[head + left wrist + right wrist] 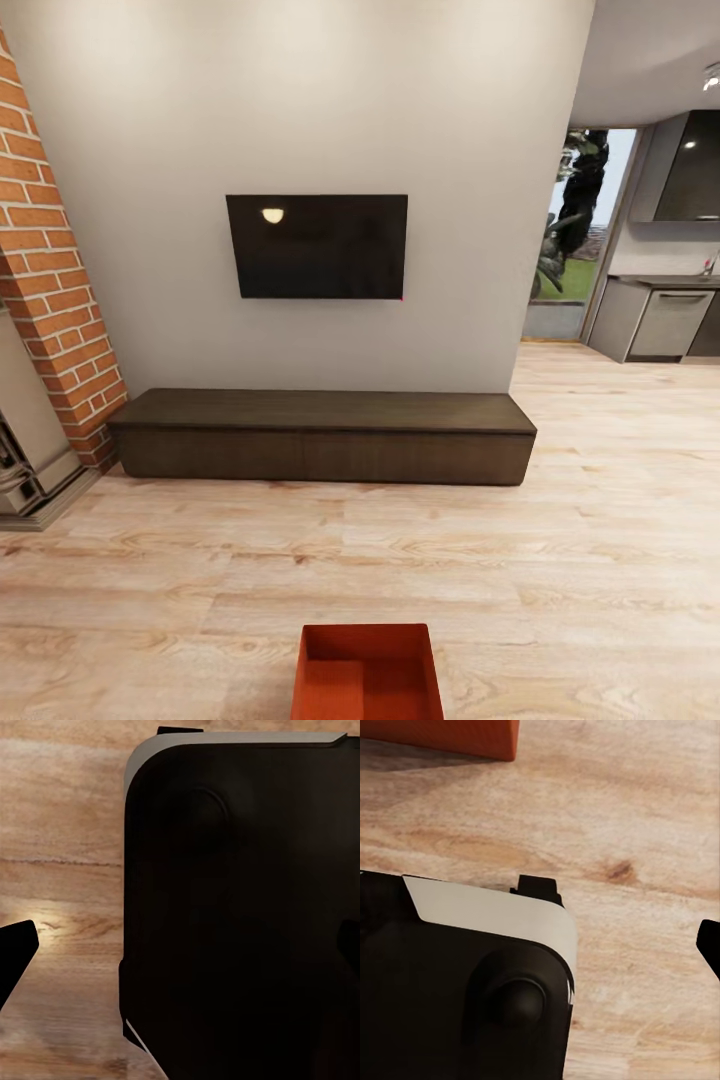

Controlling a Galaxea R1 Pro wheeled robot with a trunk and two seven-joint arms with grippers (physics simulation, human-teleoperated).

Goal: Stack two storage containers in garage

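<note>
You are in the living room. One orange box (367,672) sits on the wood floor (560,560), well in front of the long dark cabinet (322,437). Your jaws are open. Roll closer slowly, or your base may bump the box away.

We see a black wall-mounted TV (316,246) above a long dark low cabinet (322,436). A red brick column (52,270) stands at our left. Grey kitchen units (660,318) and a window with foliage (575,225) sit at the far right.
</note>
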